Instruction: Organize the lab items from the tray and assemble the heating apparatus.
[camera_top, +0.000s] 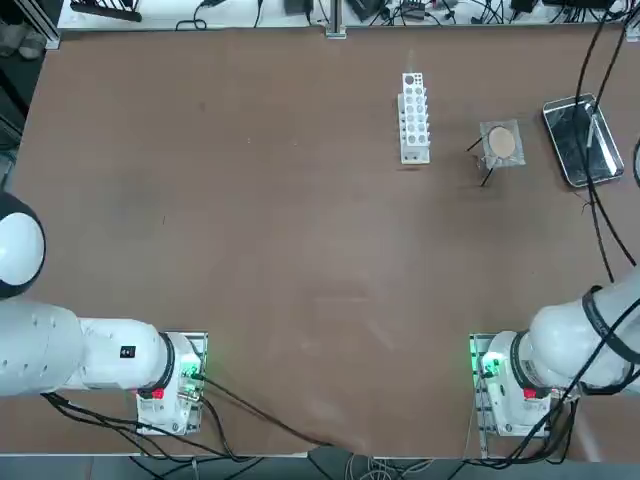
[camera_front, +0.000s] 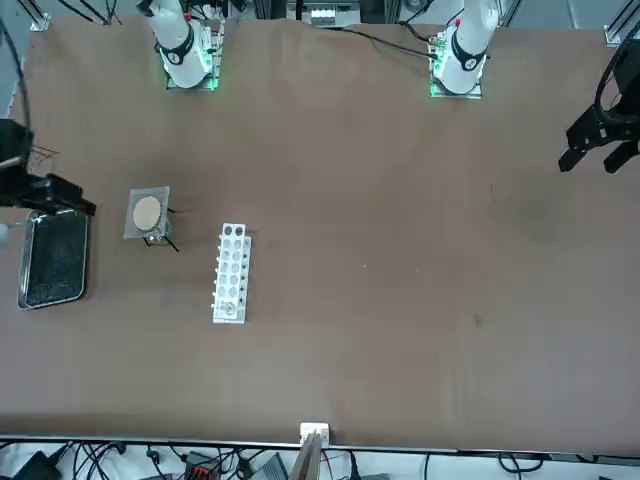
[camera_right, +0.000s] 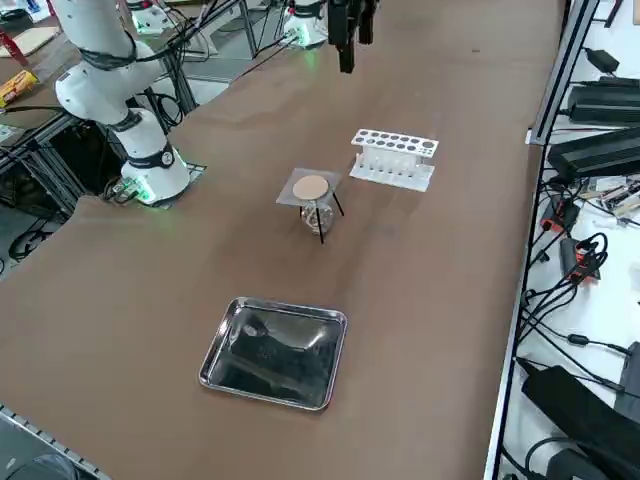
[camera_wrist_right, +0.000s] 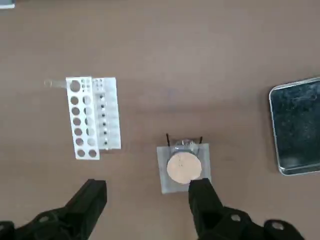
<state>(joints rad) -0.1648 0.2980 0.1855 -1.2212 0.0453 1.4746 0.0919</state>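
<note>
The grey square mesh (camera_top: 501, 146) with its tan round centre lies on top of the black wire ring stand (camera_right: 322, 232). The small clear glass burner (camera_right: 317, 214) stands under the mesh, so the three form one stack (camera_wrist_right: 183, 167) on the table. The shiny metal tray (camera_top: 580, 140) sits beside the stack and holds nothing (camera_right: 275, 352). My right gripper (camera_wrist_right: 147, 192) hangs open and empty high above the table, near the stack and the tray. In the front view it shows as a dark shape (camera_front: 55, 195) just above the tray (camera_front: 52, 258).
A white test-tube rack (camera_top: 414, 118) stands on the other side of the stack from the tray (camera_right: 394, 158). Black cables (camera_top: 598, 120) trail over the tray's area in the top view. Cables and boxes line the table's far edge.
</note>
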